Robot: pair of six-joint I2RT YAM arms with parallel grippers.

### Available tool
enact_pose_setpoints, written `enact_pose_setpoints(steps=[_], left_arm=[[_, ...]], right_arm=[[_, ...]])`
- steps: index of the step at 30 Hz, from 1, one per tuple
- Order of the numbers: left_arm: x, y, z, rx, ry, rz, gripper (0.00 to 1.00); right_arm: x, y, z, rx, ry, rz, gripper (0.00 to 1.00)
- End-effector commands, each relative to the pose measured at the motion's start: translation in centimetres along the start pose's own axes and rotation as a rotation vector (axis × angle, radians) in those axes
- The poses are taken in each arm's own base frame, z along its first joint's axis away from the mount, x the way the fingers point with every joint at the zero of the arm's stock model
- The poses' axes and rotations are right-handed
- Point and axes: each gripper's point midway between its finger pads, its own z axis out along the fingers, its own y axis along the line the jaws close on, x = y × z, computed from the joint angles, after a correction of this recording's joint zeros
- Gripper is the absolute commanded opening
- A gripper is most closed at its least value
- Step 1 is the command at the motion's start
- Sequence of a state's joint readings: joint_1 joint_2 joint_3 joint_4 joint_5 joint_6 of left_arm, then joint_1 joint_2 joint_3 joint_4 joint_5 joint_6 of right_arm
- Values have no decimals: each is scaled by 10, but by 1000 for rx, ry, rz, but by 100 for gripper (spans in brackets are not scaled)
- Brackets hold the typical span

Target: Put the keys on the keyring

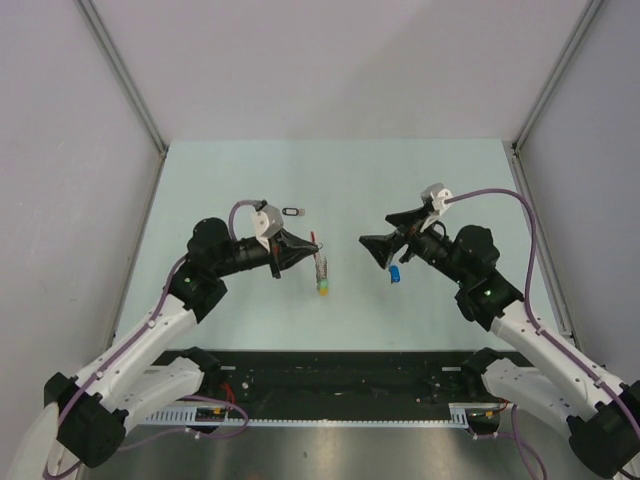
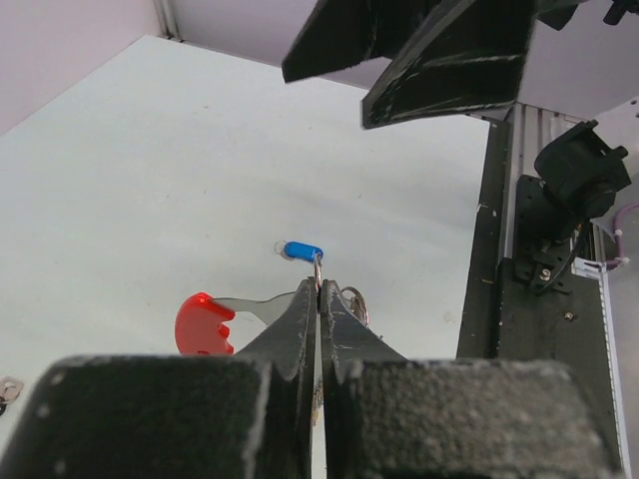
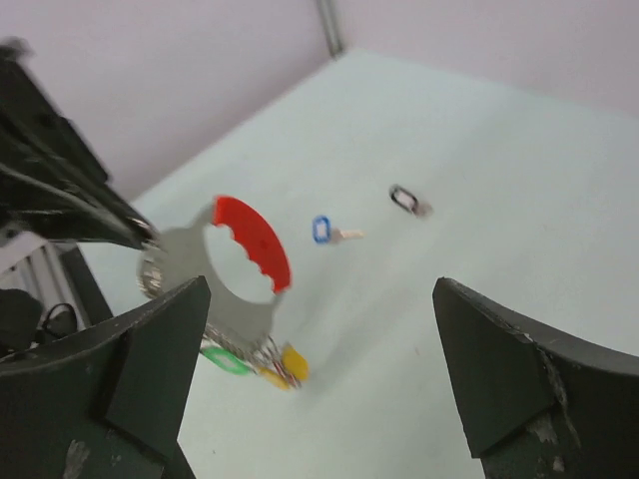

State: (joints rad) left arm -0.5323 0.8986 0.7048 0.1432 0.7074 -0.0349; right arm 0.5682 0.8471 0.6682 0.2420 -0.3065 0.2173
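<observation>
Seen from above, two robot arms face each other over a pale green table (image 1: 250, 180). The left gripper (image 1: 308, 245) has its fingers pressed together on the keyring (image 3: 255, 239), a thin metal ring with a red curved band. It holds the ring off the table, and a cluster of silver keys with green (image 3: 225, 359) and yellow (image 3: 293, 361) tags dangles beneath. Opposite the keyring, near it but apart, the right gripper (image 1: 376, 230) has its fingers spread wide and holds nothing. A blue-tagged key (image 1: 396, 273) lies flat on the table to the right of the keyring, under the right gripper. A black-tagged key (image 1: 292, 211) lies on the far side of the keyring, well apart from the blue one. The loose keys are likely light, stiff and slippery, and they lie so flat that they will be hard to pinch. The plastic tag is probably the best place to hold, leaving the loop end free. The ring looks rigid, but its hanging cluster may swing.
</observation>
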Motion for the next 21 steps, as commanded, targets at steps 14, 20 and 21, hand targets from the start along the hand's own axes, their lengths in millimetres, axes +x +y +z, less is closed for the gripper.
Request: enact_pose_setpoints(steps=[14, 20, 21], left_arm=[[-10, 18, -16, -103, -11, 36, 0], [-11, 19, -17, -109, -7, 60, 0], [-10, 19, -18, -112, -1, 56, 0]], right_arm=[[153, -143, -13, 527, 429, 227, 72], [167, -169, -19, 481, 464, 366, 47], [171, -173, -20, 481, 473, 382, 39]])
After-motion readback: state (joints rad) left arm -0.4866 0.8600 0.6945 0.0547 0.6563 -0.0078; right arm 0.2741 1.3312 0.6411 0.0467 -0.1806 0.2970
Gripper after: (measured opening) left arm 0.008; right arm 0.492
